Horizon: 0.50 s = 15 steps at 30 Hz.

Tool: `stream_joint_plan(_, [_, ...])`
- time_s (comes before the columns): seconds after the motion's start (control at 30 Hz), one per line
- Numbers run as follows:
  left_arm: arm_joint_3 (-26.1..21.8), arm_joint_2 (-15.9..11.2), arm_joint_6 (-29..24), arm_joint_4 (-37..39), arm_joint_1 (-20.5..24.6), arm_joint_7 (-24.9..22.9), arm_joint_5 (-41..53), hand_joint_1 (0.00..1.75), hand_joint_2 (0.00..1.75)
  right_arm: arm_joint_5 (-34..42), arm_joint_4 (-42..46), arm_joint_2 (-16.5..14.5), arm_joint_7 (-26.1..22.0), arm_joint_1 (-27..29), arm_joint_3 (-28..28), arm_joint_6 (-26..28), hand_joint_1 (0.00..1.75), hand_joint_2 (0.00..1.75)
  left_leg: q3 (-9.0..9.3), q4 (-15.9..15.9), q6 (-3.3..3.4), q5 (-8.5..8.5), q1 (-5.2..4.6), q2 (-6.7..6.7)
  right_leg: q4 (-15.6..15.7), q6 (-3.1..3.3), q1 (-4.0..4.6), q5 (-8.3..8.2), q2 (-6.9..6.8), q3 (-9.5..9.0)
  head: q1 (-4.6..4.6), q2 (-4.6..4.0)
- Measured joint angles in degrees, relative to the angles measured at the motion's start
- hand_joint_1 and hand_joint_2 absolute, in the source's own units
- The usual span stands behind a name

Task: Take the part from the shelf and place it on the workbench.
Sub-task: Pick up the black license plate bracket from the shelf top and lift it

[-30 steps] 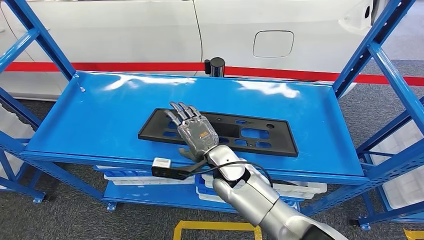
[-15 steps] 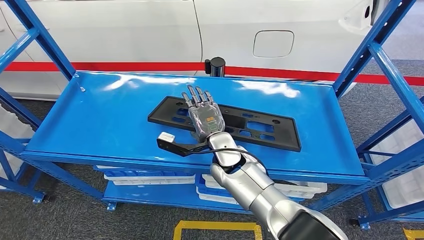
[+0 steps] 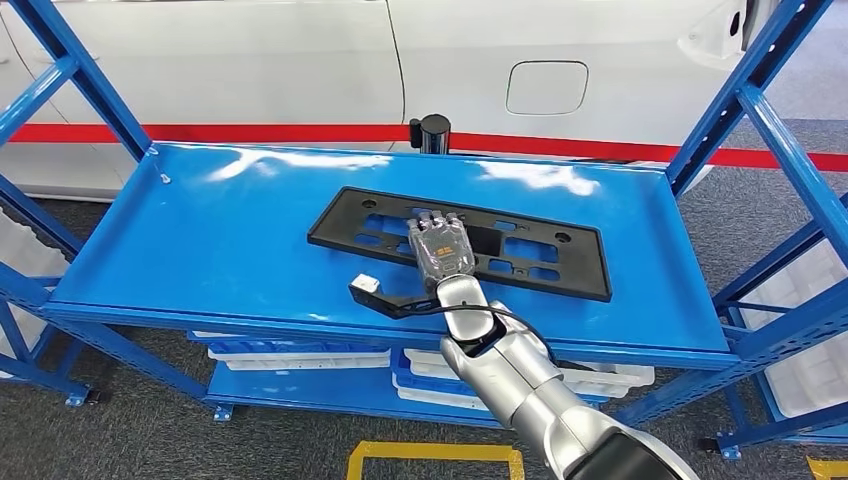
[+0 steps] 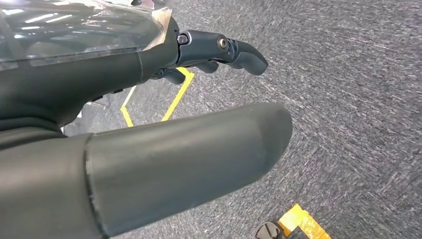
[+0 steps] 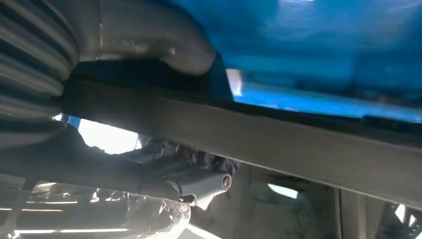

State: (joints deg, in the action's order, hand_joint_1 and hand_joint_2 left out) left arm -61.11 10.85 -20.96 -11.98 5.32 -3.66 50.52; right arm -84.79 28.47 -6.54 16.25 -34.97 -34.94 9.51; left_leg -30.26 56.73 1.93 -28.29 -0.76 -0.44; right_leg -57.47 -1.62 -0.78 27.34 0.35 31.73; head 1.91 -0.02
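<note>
The part (image 3: 545,262) is a long flat black plate with several cut-outs, lying slightly askew on the blue shelf (image 3: 200,240). My right hand (image 3: 441,248) reaches in from below and sits on the plate's near edge at its middle, fingers curled over the top. In the right wrist view the plate's edge (image 5: 278,144) runs between the grey thumb (image 5: 149,40) and the dark fingers (image 5: 199,179), so the hand grips it. My left hand (image 4: 149,149) hangs over grey carpet, holding nothing, its thumb and fingers apart.
Blue slanted uprights (image 3: 760,90) frame the shelf at both sides. A black post (image 3: 433,133) stands at the shelf's back edge before a white car. White bins (image 3: 300,355) sit on the lower shelf. Yellow floor tape (image 3: 430,455) lies below.
My right hand has moved right and farther in over the shelf, its fingers curling down. The plate has shifted right and away along with it.
</note>
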Motion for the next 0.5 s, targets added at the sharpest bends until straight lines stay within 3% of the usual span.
stream_joint_plan(0.5, [0.61,-1.08,2.21,-0.02,-0.05,2.31,3.81,0.0,0.0,-2.57,2.85,6.19,5.38,3.45,-2.66,4.24,1.75,1.75,0.23,0.06,0.02,-0.01,-0.01,-0.08,0.03,0.0,0.0,0.0,-0.08,-0.3,-0.01,0.0])
